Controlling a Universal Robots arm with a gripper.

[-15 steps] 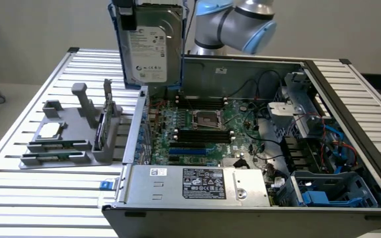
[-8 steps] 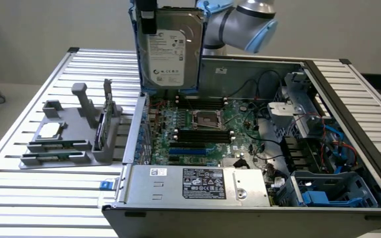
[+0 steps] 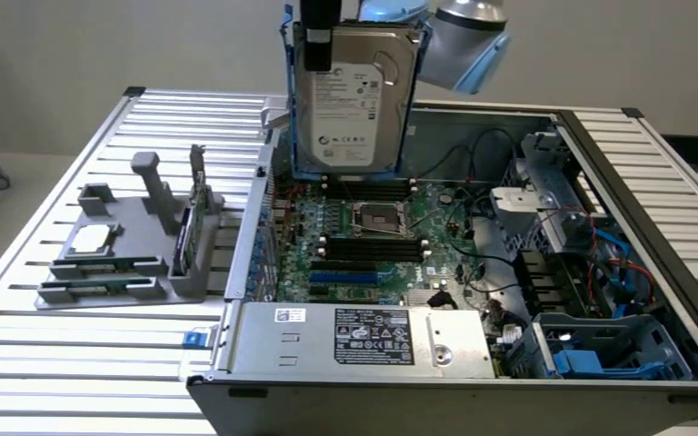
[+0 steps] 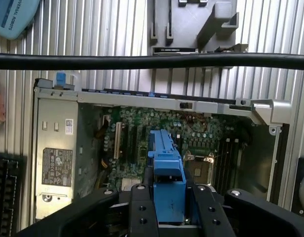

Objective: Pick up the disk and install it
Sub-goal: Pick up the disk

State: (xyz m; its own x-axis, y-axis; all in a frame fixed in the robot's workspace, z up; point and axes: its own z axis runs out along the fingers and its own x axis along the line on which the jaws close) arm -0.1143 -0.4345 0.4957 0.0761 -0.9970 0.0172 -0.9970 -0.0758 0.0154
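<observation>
One disk (image 3: 355,100) hangs aloft, carried by one gripper (image 4: 171,195) with two black fingers (image 4: 140,210), one on each side of its blue carrier (image 4: 166,163). One open computer case (image 3: 446,409) lies on one slatted table (image 3: 83,363). Inside it are one motherboard (image 3: 362,250), one processor socket (image 3: 380,216) and one power supply (image 3: 446,350) bearing two labels (image 3: 373,338), plus one blue drive bay (image 3: 592,363) in a corner. One grey holder (image 3: 143,272) stands on the table beside the case, with one square silver chip (image 3: 92,238) and two green memory sticks (image 3: 109,266) in it. One black cable (image 4: 142,60) crosses in front of the wrist camera.
</observation>
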